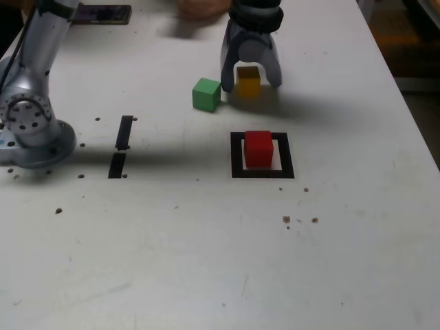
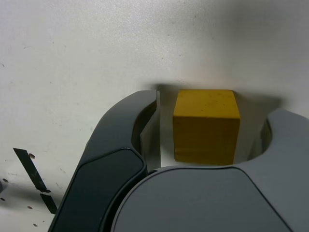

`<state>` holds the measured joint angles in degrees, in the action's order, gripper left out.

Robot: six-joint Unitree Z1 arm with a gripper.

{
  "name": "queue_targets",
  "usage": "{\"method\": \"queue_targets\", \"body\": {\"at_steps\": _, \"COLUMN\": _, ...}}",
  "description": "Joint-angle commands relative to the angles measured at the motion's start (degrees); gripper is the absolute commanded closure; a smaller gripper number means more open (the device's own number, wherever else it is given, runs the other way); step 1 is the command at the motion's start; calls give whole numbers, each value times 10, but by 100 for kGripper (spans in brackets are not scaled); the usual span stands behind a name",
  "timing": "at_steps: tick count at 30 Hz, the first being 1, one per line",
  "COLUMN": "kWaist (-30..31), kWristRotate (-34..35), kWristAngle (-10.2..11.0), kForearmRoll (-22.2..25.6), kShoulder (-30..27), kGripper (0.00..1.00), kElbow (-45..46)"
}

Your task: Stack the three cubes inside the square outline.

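Note:
The yellow cube (image 1: pixel 248 82) rests on the white table at the far side, and my gripper (image 1: pixel 250 85) stands over it with one finger on each side. In the wrist view the yellow cube (image 2: pixel 206 126) sits between the fingers, with a narrow gap showing on both sides, so the jaws are open around it. The green cube (image 1: pixel 206 93) lies just to the exterior view's left of the gripper, clear of the fingers. Nearer the camera, the red cube (image 1: pixel 259 148) stands inside the square outline (image 1: pixel 237 157) of black tape.
The arm's grey base (image 1: pixel 31 130) sits at the exterior view's left. Two short black tape strips (image 1: pixel 124 132) (image 1: pixel 117 165) lie beside it; both strips show in the wrist view. A dark flat object (image 1: pixel 103 14) and a blurred hand (image 1: pixel 203 7) are at the far edge.

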<state>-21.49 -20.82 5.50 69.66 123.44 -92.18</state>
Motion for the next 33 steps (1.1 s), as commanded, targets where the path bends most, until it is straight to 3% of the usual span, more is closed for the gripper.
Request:
{"method": "queue_targets", "body": {"at_steps": 1, "kWaist": 0, "kWristRotate": 3, "kWristAngle": 2, "kForearmRoll": -3, "kShoulder": -2, "kGripper": 59, "kElbow": 3}}
{"method": "queue_targets", "body": {"at_steps": 4, "kWaist": 0, "kWristRotate": 4, "kWristAngle": 3, "kForearmRoll": -10, "kShoulder": -4, "kGripper": 79, "kElbow": 6}}
{"method": "queue_targets", "body": {"at_steps": 7, "kWaist": 0, "kWristRotate": 3, "kWristAngle": 3, "kForearmRoll": -15, "kShoulder": -7, "kGripper": 88, "kElbow": 9}}
{"method": "queue_targets", "body": {"at_steps": 13, "kWaist": 4, "kWristRotate": 0, "kWristAngle": 4, "kForearmRoll": -7, "kShoulder": -29, "kGripper": 90, "kElbow": 12}}
{"method": "queue_targets", "body": {"at_steps": 18, "kWaist": 32, "kWristRotate": 3, "kWristAngle": 0, "kForearmRoll": 16, "kShoulder": -79, "kGripper": 94, "kElbow": 3}}
{"method": "queue_targets", "body": {"at_steps": 27, "kWaist": 149, "kWristRotate": 83, "kWristAngle": -38, "kForearmRoll": 39, "kShoulder": -172, "kGripper": 96, "kElbow": 11}}
{"method": "queue_targets", "body": {"at_steps": 33, "kWaist": 220, "kWristRotate": 146, "kWristAngle": -47, "kForearmRoll": 38, "kShoulder": -185, "kGripper": 96, "kElbow": 27}}
